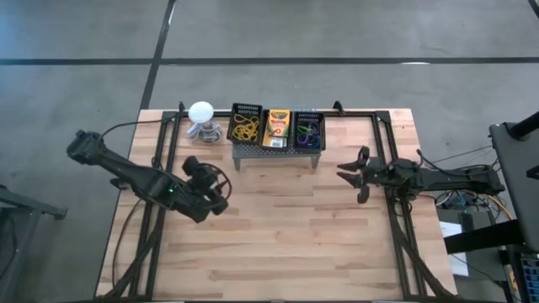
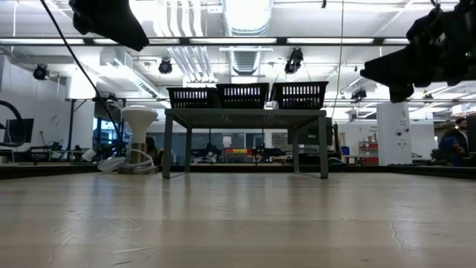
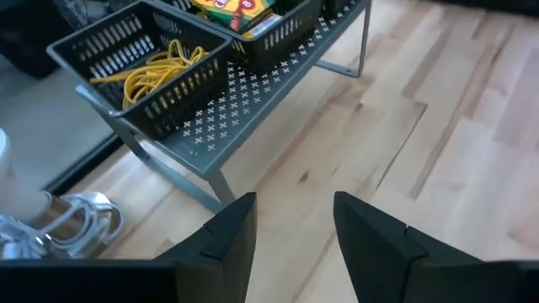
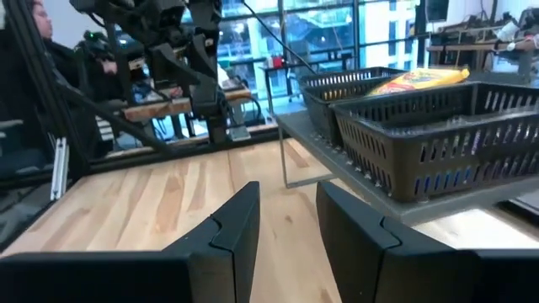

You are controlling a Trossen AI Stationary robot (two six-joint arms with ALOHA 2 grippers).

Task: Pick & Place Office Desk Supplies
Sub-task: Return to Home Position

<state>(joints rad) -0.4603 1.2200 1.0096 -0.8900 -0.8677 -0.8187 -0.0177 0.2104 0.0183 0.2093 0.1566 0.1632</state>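
At the table's far middle, three black baskets sit side by side on a grey stand [image 1: 278,153]. The left basket holds yellow rubber bands [image 1: 244,126] [image 3: 156,71]. A yellow-and-green crayon box [image 1: 277,128] [image 4: 421,80] lies in the middle one. The right one contains purple, green and blue loops [image 1: 308,130]. My left gripper [image 1: 198,166] [image 3: 295,202] hovers open, left of and nearer than the stand, pointing down toward it, nothing between its fingers. My right gripper [image 1: 344,171] [image 4: 286,189] is open and level, right of the stand, above the wood.
A white ball-topped object [image 1: 200,114] stands left of the stand on the far edge. Black frame rails [image 1: 387,143] run along the table's sides. Bare wood [image 1: 278,227] lies between the arms and the near edge. A person [image 4: 17,50] shows beyond the table.
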